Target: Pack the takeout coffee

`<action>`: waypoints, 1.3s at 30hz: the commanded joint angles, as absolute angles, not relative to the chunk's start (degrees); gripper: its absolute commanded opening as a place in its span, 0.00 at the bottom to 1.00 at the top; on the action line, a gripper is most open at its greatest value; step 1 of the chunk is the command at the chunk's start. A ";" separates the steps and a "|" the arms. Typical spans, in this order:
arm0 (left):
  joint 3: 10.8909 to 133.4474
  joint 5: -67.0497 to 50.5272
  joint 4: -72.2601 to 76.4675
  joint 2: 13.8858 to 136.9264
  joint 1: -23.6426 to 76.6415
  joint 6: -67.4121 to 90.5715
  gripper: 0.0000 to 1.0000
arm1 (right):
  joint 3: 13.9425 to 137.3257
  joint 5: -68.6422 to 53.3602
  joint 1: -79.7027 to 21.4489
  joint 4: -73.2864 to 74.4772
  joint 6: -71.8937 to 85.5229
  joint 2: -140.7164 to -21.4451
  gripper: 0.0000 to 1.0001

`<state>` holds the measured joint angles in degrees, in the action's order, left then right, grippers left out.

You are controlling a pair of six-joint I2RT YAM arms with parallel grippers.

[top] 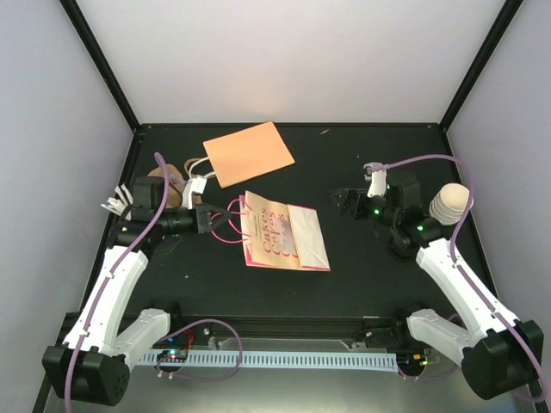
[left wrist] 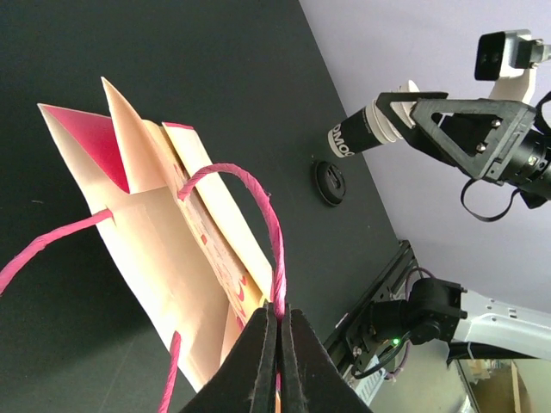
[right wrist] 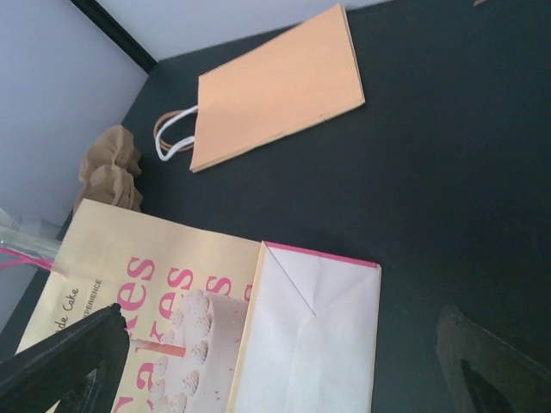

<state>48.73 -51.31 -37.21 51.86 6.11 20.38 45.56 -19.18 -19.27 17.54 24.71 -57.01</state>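
here, left to right, on the black table:

- bundle of thin white sticks, at the far left edge.
- brown pulp carrier, just beside the sticks and partly behind the left arm; what it holds cannot be told.
- left claw, pressed together, pinching one pink handle of the cream bag.
- orange paper bag, white handles to its left, lying flat and closed toward the back, apart from both claws.
- cream bag, pink lettering, lying flat at the middle, mouth to the left, folded bottom to the right.
- right claw, spread wide, right of the cream bag and apart from it.
- stack of takeout coffee cups, black with white rims, at the far right, just beside the right arm, well apart from both bags and inside neither; upright or tipped cannot be told.

by view:

- top view alone shows the sticks.
- left wrist view alone shows the cream bag's mouth slightly parted, with a pink lining, and a small black round disc on the table beyond it.
- right wrist view alone shows the cake print on the cream bag and the creases of its white folded bottom.
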 commanded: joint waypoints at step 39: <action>51.89 -52.48 -36.48 50.71 8.00 20.20 0.02 | 51.44 -5.35 -37.92 24.02 25.34 -72.61 0.97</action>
